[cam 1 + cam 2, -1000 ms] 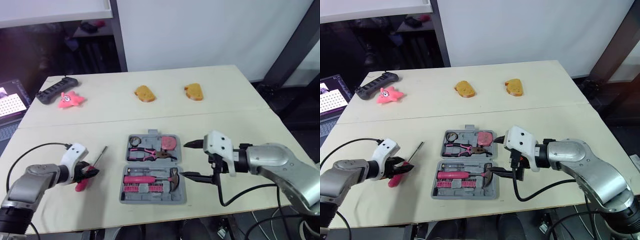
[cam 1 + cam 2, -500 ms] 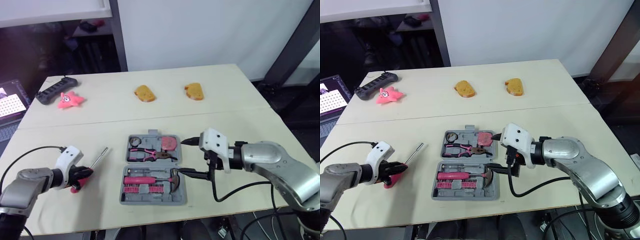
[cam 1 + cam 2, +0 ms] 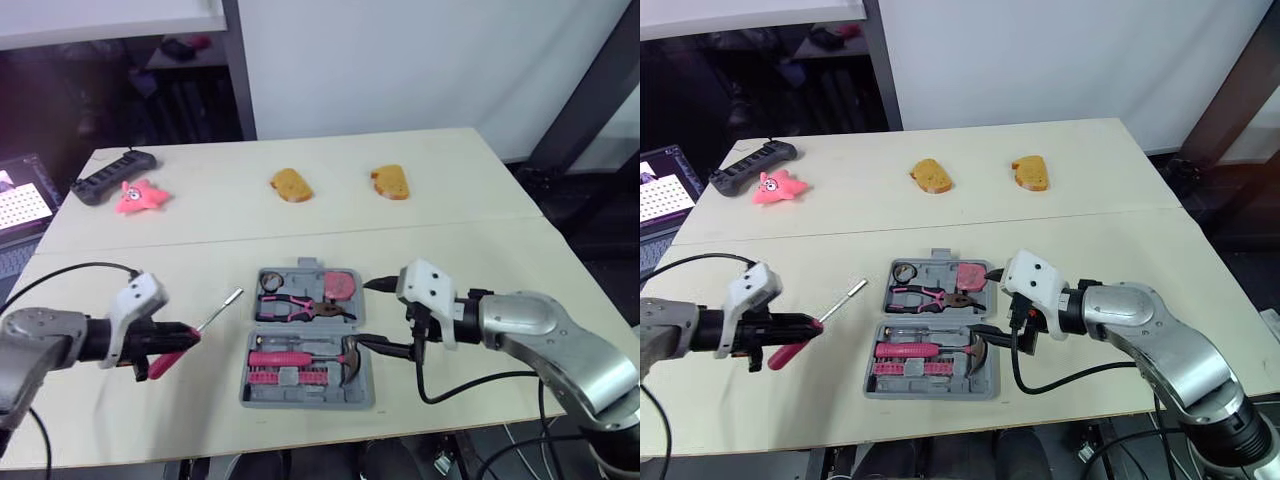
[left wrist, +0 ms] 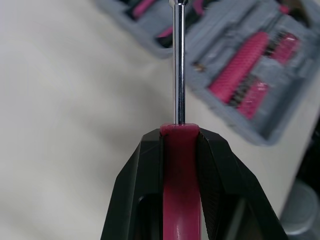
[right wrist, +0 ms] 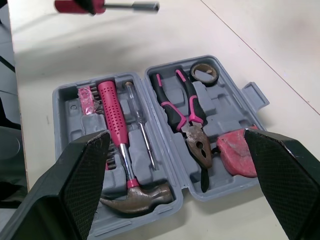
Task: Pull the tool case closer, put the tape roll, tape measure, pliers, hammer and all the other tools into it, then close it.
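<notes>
Pink-handled screwdriver (image 3: pixel 211 318) | shaft toward tool case (image 3: pixel 308 329) | left claw (image 3: pixel 186 336) grasping it | right claw (image 3: pixel 365 314) released

No legible text or labels anywhere

left hand (image 3: pixel 188 334) hides part of the screwdriver (image 3: pixel 220 310) handle

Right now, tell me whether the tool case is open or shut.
Open. The tool case lies flat with both halves spread, and the hammer, pliers and tape roll show in its trays.
</notes>
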Controlling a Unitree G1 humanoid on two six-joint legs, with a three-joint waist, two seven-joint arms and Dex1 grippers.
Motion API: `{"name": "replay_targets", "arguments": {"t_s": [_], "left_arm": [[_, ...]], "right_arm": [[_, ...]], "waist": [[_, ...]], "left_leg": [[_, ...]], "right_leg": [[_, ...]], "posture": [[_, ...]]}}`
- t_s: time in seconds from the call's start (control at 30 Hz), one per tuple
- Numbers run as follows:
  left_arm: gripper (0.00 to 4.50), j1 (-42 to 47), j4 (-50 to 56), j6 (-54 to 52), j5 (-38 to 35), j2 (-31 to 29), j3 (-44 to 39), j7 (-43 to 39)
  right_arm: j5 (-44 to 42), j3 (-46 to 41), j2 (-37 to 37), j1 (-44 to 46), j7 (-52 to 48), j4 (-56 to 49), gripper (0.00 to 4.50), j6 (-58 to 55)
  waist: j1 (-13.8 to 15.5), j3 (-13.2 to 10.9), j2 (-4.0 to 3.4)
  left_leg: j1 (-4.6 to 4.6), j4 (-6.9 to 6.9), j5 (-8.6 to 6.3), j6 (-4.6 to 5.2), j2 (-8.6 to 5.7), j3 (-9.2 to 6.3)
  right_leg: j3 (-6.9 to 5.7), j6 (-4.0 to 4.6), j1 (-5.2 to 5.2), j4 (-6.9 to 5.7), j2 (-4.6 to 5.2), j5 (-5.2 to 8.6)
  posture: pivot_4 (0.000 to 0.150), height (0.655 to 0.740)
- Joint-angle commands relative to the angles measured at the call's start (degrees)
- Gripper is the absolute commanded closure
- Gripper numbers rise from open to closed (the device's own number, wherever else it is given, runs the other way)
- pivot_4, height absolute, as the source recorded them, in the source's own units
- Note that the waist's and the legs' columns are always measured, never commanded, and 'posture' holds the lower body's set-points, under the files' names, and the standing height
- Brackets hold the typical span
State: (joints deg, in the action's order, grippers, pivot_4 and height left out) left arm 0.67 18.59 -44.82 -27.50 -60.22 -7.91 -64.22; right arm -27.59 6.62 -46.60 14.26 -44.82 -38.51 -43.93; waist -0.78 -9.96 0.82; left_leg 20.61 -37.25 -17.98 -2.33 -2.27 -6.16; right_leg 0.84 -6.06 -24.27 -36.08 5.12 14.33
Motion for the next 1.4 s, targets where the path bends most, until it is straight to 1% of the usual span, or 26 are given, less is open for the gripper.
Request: {"name": "replay_targets", "arguments": {"t_s": [0.03,0.13,0.17,0.23,0.27,0.33,0.43,0.5,0.63,0.7,0.83,0.9,1.03,1.23,1.4], "left_arm": [[4.07,4.3,6.8,-7.2,-0.5,-2.9,3.7,2.5],[4.07,13.3,15.8,-17.6,-2.8,-5.7,10.4,4.0],[4.07,16.7,19.6,-20.6,-1.9,-8.6,15.2,3.1],[4.07,22.1,25.2,-23.4,3.5,-14.2,25.9,2.2],[4.07,23.8,26.5,-23.3,3.8,-14.1,28.5,2.1],[4.07,26.9,27.3,-25.0,2.1,-10.9,31.2,2.7],[4.07,30.5,27.0,-25.4,5.0,-8.3,37.4,4.0],[4.07,32.7,25.9,-26.5,5.4,-4.7,40.7,5.2],[4.07,33.9,24.8,-24.0,8.3,0.2,46.9,7.3],[4.07,34.6,24.0,-24.3,9.3,2.8,49.4,8.5],[4.07,37.3,24.0,-27.4,9.1,6.7,52.7,9.5],[4.07,39.1,23.8,-28.5,9.0,7.7,53.8,9.8],[4.07,44.7,22.7,-31.5,9.2,12.4,57.4,11.5],[4.07,50.3,20.4,-33.7,9.7,14.8,62.2,13.1],[4.07,50.7,20.3,-34.4,9.1,14.8,63.4,14.0]], "right_arm": [[0.1,-0.7,0.1,0.0,0.3,-1.4,0.0,0.8],[0.0,-1.6,-0.1,0.2,0.2,-1.2,0.0,0.5],[-0.1,-2.0,-0.4,0.3,0.1,-0.9,0.0,0.4],[-0.1,-2.5,-0.6,0.6,-0.2,-0.3,0.0,0.4],[-0.2,-2.6,-0.8,0.7,-0.5,-0.1,0.0,0.5],[-0.6,-2.8,-1.0,0.7,-1.4,0.0,0.0,0.7],[-1.2,-3.1,-1.6,0.5,-3.2,0.0,0.0,1.5],[-1.5,-2.9,-2.4,0.6,-5.3,0.2,0.0,2.6],[-1.7,-2.7,-3.7,0.6,-7.9,0.7,0.0,3.6],[-1.5,-2.4,-4.6,0.3,-8.9,0.8,0.0,3.6],[-1.9,-2.5,-6.5,-1.1,-10.6,0.1,0.0,3.4],[-1.9,-2.4,-7.3,-1.6,-11.3,-0.1,0.0,3.5],[-2.6,-3.0,-8.9,-3.9,-12.6,-1.0,0.0,3.4],[-1.9,-2.9,-9.7,-5.7,-12.9,-0.9,0.0,4.3],[-1.3,-2.9,-9.0,-6.4,-12.6,-0.4,0.0,6.2]], "waist": [[0.0,0.0,0.0],[0.1,-0.1,0.11],[0.2,-0.1,0.14],[-0.2,-0.1,0.2],[-0.5,-0.1,0.15],[-0.5,-0.1,0.02],[-0.1,-0.3,0.31],[0.0,-0.4,0.31],[0.0,-0.4,0.35],[0.0,-0.4,0.37],[0.2,-0.4,0.38],[0.2,-0.4,0.39],[0.3,-0.4,0.39],[0.1,-0.5,0.39],[0.2,-0.5,0.38]], "left_leg": [[0.0,0.0,0.0,0.0,-0.01,-0.02],[0.05,-0.09,0.0,0.0,-0.06,-0.04],[0.06,-0.15,0.0,0.0,-0.06,-0.06],[0.1,-0.2,0.0,0.0,-0.1,-0.04],[0.06,-0.22,0.0,0.0,-0.12,-0.02],[-0.17,-0.06,-0.01,0.02,-0.13,0.3],[-0.06,-0.16,0.0,0.03,0.01,0.35],[-0.04,-0.2,0.0,0.03,0.03,0.29],[0.13,-0.54,-0.02,0.06,0.03,0.3],[0.22,-0.73,-0.07,0.14,0.01,0.32],[0.33,-0.87,-0.07,0.14,0.0,0.28],[0.36,-0.89,-0.07,0.14,0.0,0.25],[0.38,-0.92,-0.07,0.14,-0.02,0.24],[0.43,-0.96,-0.06,0.14,-0.02,0.23],[0.44,-0.96,-0.06,0.13,-0.03,0.24]], "right_leg": [[0.0,0.0,0.0,0.0,-0.03,0.0],[-0.04,0.0,0.0,-0.05,-0.16,0.0],[-0.04,0.0,0.02,-0.09,-0.16,0.0],[0.0,-0.01,0.02,-0.08,-0.18,-0.01],[0.04,-0.03,0.03,-0.09,-0.19,-0.02],[0.32,-0.05,0.04,-0.1,-0.18,-0.02],[0.24,-0.02,0.04,-0.11,-0.43,-0.02],[0.21,0.02,0.04,-0.12,-0.47,-0.04],[0.21,0.01,0.06,-0.13,-0.46,-0.05],[0.24,-0.07,0.06,-0.13,-0.44,-0.1],[0.22,-0.14,0.06,-0.12,-0.44,-0.15],[0.19,-0.14,0.06,-0.12,-0.44,-0.16],[0.18,-0.16,0.06,-0.12,-0.42,-0.17],[0.19,-0.19,-0.01,-0.15,-0.44,-0.19],[0.2,-0.19,-0.01,-0.14,-0.43,-0.2]], "posture": [[0.15,0.74],[0.15,0.74],[0.15,0.74],[0.15,0.74],[0.15,0.74],[0.15,0.74],[0.15,0.74],[0.15,0.74],[0.15,0.74],[0.15,0.74],[0.15,0.74],[0.15,0.74],[0.15,0.74],[0.15,0.74],[0.15,0.74]]}}
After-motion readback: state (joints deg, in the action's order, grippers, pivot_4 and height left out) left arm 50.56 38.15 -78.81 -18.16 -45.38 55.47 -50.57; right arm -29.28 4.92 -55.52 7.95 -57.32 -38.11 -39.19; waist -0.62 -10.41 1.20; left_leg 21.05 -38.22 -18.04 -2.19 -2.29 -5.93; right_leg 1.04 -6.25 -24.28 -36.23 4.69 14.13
